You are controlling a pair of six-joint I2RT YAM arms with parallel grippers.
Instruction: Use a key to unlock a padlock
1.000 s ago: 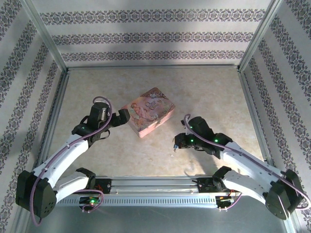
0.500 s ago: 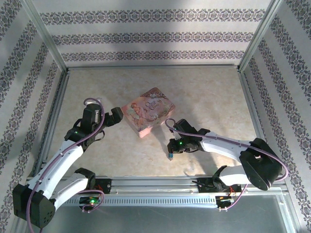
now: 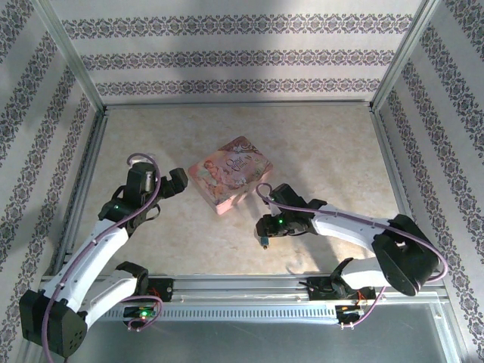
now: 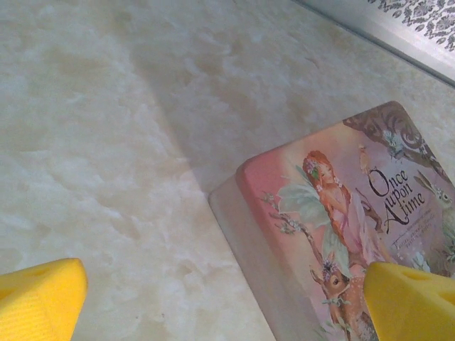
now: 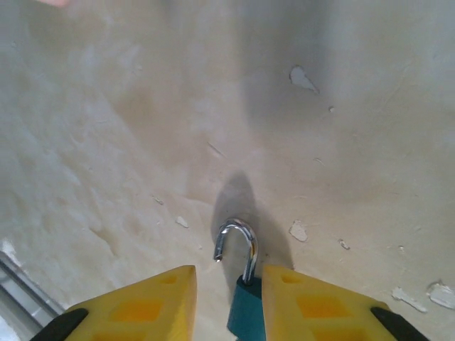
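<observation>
right gripper [image 5: 229,278]: fingers slightly apart, low over table [image 5: 142,106]
padlock [image 5: 245,316]: sitting between them, gap on one side, shackle swung open
left gripper [image 4: 224,277]: spread wide, nothing in it
tin [image 4: 341,213]: pink, just past left gripper

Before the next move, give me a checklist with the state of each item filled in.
1. The shackle is open: ok, one end is free of the padlock.
2. The padlock is clamped by the right gripper: not ok, a gap shows beside one finger.
3. The left gripper is open: ok, its fingers are wide apart above the tin.
4. The left gripper is empty: ok.
5. Where the key is: cannot tell.
</observation>
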